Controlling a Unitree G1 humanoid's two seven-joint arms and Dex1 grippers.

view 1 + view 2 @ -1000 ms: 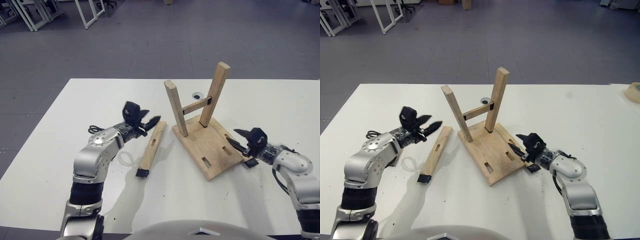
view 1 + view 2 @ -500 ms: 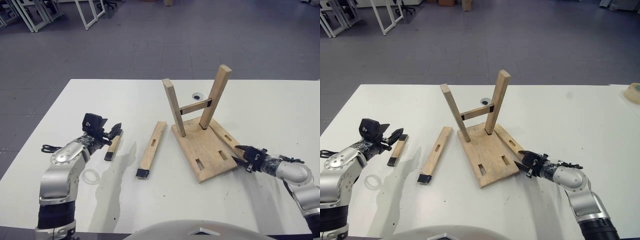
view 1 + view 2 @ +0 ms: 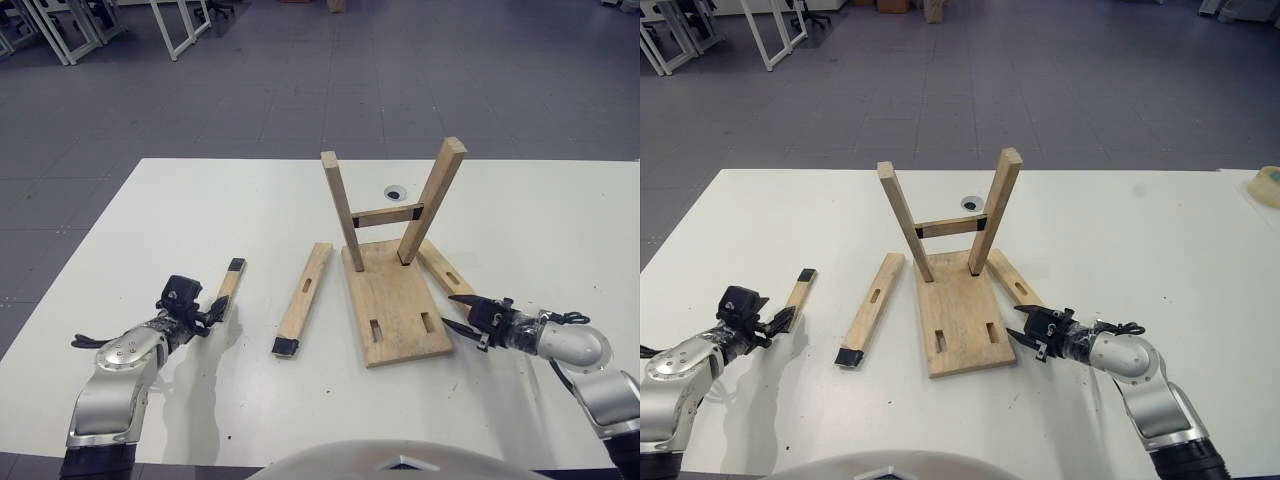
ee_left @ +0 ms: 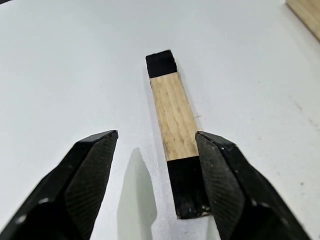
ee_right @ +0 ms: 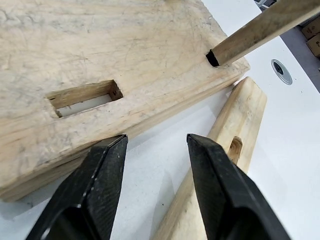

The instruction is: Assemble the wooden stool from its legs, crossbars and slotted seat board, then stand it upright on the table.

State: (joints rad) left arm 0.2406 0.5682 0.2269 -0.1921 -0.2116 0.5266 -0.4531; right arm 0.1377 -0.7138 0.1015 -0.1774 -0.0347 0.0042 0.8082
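Wooden parts are spread over the white table (image 3: 560, 220), and the stool looks about half built. The seat board (image 3: 395, 300) lies flat with its underside up. That is why the two fitted legs (image 3: 340, 205) rise from its far end, leaning apart a little and tied together by a crossbar (image 3: 385, 215). The two near slots (image 3: 374, 328) are empty, ready for the other pair.

My left gripper (image 4: 156, 136) is low over the table on the left side. Its fingers are spread wide to either side of the near end of a short loose crossbar (image 4: 170, 110) with black ends. The bar sits closer to one finger than the other, and I cannot tell whether it touches that finger. I judge I am lined up to pinch it, since that bar has to join the next two legs before they go into the board.

My right gripper (image 5: 157, 137) is also spread and holds nothing. It sits low at the board's near right corner, with one finger by the board's edge. The other finger is over the loose leg (image 5: 245, 115) that lies just beside the board on that side. From there I could steady the board or take that leg. A second loose leg (image 3: 305, 295) lies flat between the board and the short bar, well apart from both grippers.
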